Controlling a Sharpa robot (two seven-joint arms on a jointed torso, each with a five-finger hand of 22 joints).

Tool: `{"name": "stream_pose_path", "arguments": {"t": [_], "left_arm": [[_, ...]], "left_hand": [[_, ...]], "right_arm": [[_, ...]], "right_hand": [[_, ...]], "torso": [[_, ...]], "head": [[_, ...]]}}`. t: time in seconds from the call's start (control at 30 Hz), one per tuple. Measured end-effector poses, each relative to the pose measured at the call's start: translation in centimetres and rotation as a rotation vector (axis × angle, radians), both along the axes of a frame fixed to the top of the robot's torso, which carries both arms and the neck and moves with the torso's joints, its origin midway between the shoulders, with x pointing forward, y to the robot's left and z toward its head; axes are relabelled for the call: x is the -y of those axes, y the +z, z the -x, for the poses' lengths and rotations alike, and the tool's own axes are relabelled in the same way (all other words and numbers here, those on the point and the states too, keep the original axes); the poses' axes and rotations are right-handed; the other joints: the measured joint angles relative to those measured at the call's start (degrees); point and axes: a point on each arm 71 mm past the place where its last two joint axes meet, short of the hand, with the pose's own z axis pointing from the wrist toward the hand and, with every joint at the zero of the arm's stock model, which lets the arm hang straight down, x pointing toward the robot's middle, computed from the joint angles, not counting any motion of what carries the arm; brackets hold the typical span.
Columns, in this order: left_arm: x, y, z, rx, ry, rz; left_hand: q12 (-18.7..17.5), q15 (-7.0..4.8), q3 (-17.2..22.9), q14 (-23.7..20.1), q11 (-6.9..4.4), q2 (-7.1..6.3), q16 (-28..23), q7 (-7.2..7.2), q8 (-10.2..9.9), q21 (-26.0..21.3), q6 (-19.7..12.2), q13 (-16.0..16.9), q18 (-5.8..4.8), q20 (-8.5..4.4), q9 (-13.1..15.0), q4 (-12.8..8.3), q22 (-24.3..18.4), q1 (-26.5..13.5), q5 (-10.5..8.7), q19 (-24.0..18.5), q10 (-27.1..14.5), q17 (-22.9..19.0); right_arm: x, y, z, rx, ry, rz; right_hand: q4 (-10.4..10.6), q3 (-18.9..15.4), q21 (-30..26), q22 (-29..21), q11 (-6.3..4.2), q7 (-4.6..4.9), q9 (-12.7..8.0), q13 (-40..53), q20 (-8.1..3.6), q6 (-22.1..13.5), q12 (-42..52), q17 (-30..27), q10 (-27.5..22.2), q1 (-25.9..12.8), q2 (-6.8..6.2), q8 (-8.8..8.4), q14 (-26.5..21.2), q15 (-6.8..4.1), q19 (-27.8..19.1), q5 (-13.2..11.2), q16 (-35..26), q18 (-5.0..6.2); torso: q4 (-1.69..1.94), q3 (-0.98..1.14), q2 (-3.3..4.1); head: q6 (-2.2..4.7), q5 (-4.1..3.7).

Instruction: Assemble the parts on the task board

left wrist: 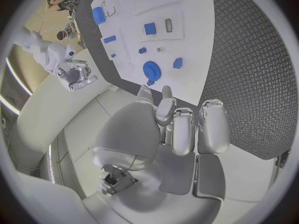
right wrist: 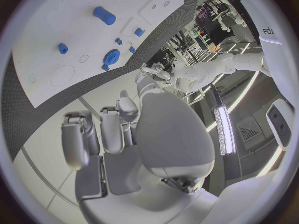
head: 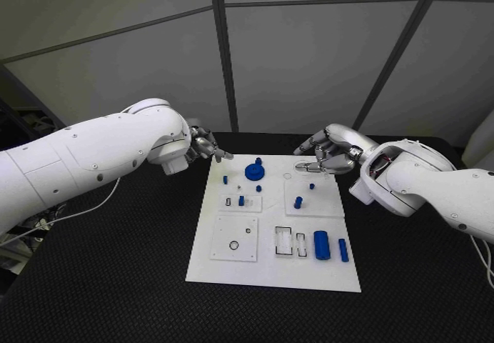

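Note:
The white task board [head: 278, 271] lies lengthwise in the middle of the table. A blue gear [head: 254, 171] sits near its far edge, with small blue pegs [head: 298, 202] standing around the middle. A blue cylinder [head: 322, 245] and a thinner blue bar [head: 343, 249] lie near the front right. My left hand [head: 206, 146] hovers at the board's far left corner, fingers loosely bent and holding nothing. My right hand [head: 324, 153] hovers over the far right corner, also holding nothing. The left wrist view shows the left hand [left wrist: 181, 129] just short of the gear [left wrist: 151, 70]. In the right wrist view, the gear is off beyond the right hand's fingers.
Rectangular slots [head: 283, 241] and a round hole [head: 233, 245] are cut in the board's near half. Black table surface [head: 113, 286] surrounds the board. Grey wall panels [head: 298, 64] stand behind the table.

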Motion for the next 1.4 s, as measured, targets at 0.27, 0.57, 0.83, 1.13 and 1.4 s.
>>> {"name": "stream_pose_path", "arguments": {"t": [0.27, 0.57, 0.83, 1.13, 1.4], "left_arm": [[-0.5, -1.2, -1.2, -0.047, -0.001, -0.053], [0.3, -2.5, -1.6, -0.081, -0.027, -0.103], [0.7, -3.1, -1.8, -0.094, -0.044, -0.126], [1.0, -3.9, -1.8, -0.116, -0.061, -0.143], [1.4, -4.4, -1.7, -0.132, -0.078, -0.15]], "left_hand": [[1.72, 0.2, -0.87, 0.2, 0.42, 0.98, 1.16, 0.51, -0.85, 0.73, 0.56, -0.04, 1.37, 0.18, -1.68, 0.87, 0.38, -1.45, -4.03, 0.83, 0.42, 0.0], [2.13, 0.2, -1.93, 0.2, 0.42, 0.98, 1.57, 0.49, -1.16, 0.95, 1.35, -0.03, 1.37, 0.19, -2.71, 0.82, 0.37, -3.56, -7.79, 1.24, 0.43, 0.0], [2.12, 0.2, -1.93, 0.2, 0.42, 0.98, 1.8, 0.49, -1.15, 1.22, 1.35, -0.03, 1.37, 0.18, -2.82, 0.82, 0.37, -3.56, -7.79, 1.23, 0.43, 0.0], [2.12, 0.21, -1.82, 0.2, 0.42, 1.33, 2.24, 0.49, -1.38, 1.22, 1.35, -0.02, 1.36, 0.18, -3.08, 0.71, 0.37, -3.21, -7.32, 1.23, 0.43, 0.0], [2.12, 0.2, -1.76, 0.2, 0.41, 1.52, 2.24, 0.49, -1.38, 1.22, 1.34, -0.02, 1.36, 0.18, -3.15, 0.65, 0.36, -3.02, -7.1, 1.23, 0.43, 0.0]], "right_arm": [[-0.1, 0.0, 0.1, -0.001, 0.002, 0.0], [-0.3, 0.0, 0.1, -0.002, 0.005, 0.0], [-0.5, 0.0, 0.1, -0.004, 0.009, -0.001], [-0.7, 0.0, 0.1, -0.006, 0.012, 0.0], [-0.8, 0.0, 0.1, -0.008, 0.015, 0.0]], "right_hand": [[0.0, 0.0, 0.0, 0.0, 0.0, 0.0, 0.0, 0.0, 0.0, 0.0, 0.0, 0.0, 0.0, 0.0, 0.0, 0.0, 0.0, 0.0, 0.0, 0.0, 0.0, 0.0], [0.0, 0.0, 0.0, 0.0, 0.0, 0.0, 0.01, 0.0, 0.0, 0.0, 0.0, 0.0, 0.0, 0.0, 0.0, 0.0, 0.0, 0.0, 0.0, 0.0, 0.01, 0.0], [0.0, 0.0, 0.0, 0.0, -0.22, 0.0, 0.01, -0.05, 0.0, 0.0, 0.0, 0.01, -0.21, 0.0, 0.0, 0.0, 0.0, 0.0, 0.0, 0.0, 0.01, 0.0], [-0.01, 0.0, 0.0, 0.0, -0.21, 0.0, 0.01, -0.05, 0.0, 0.0, 0.0, 0.01, -0.21, 0.0, 0.0, 0.0, 0.0, 0.0, 0.0, 0.0, 0.01, 0.0], [-0.01, 0.0, 0.0, 0.0, -0.21, 0.0, 0.01, -0.05, 0.0, 0.0, 0.0, 0.01, -0.21, 0.0, 0.01, 0.0, 0.0, 0.0, 0.0, 0.0, 0.02, 0.0]], "torso": [[0.01, -0.07, 0.24], [0.1, -0.11, 0.36], [0.29, -0.12, 0.36], [0.43, -0.14, 0.36], [0.57, -0.19, 0.4]], "head": [[-0.08, -0.1], [-0.05, -0.07], [-0.05, -0.18], [0.14, -0.32], [0.22, -0.49]]}}
